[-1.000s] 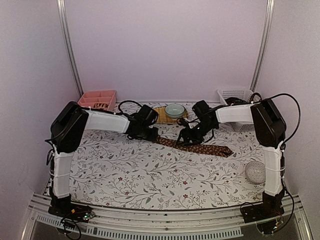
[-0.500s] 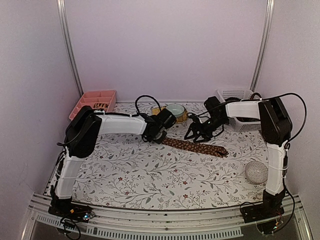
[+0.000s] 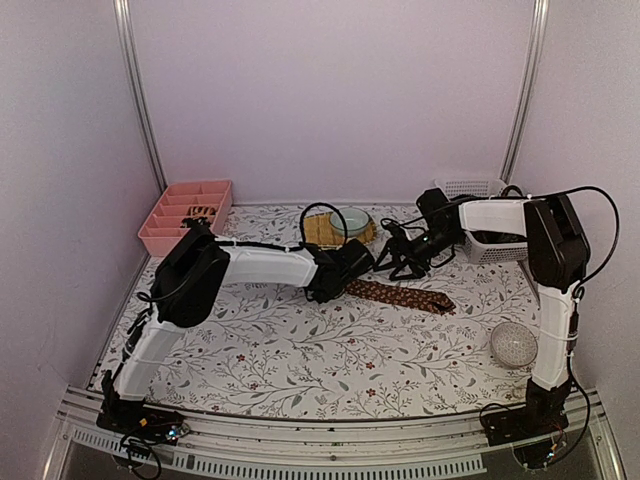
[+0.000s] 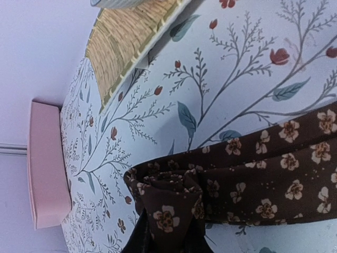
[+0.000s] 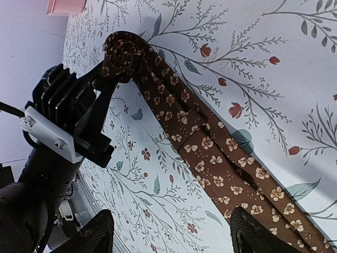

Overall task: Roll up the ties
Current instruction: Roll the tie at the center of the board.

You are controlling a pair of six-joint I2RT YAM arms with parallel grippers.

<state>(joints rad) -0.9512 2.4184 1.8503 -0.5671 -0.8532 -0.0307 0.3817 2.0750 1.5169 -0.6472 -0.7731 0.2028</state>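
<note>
Setting: tabletop under a white cloth (image 3: 250, 340) printed with leafy stems and small red flowers, with lilac walls on 3 sides.
Tie (image 3: 405, 296): 1 dark brown necktie with small cream flowers, lying flat on the cloth just right of centre and slanting toward the near right. Wide tip at the right end, other end wound into a small tight roll (image 5: 122, 52).
Left gripper (image 3: 350, 280): stretched far across to the table's centre and clamped tight on the roll, 1 finger on either side. Roll resting on the cloth or just off it, cannot tell which.
Right gripper (image 3: 393, 262): jaws spread wide, holding nothing, hovering just beyond the tie's middle, with one fingertip overlapping the fabric in the wrist view.
Mat (image 4: 126, 47): yellowish and woven, at the far centre, near the roll.
Bowl (image 3: 349, 220): pale green, sitting on the mat.
Pink tray (image 3: 165, 222): divided into compartments, in the far left corner. Small dark patterned item (image 3: 201, 211) in 1 compartment, too small to identify.
White basket (image 3: 470, 188): slatted, in the far right corner, behind the right arm.
Clear dimpled globe (image 3: 513, 345): on the cloth near the right edge, well apart from the tie.
</note>
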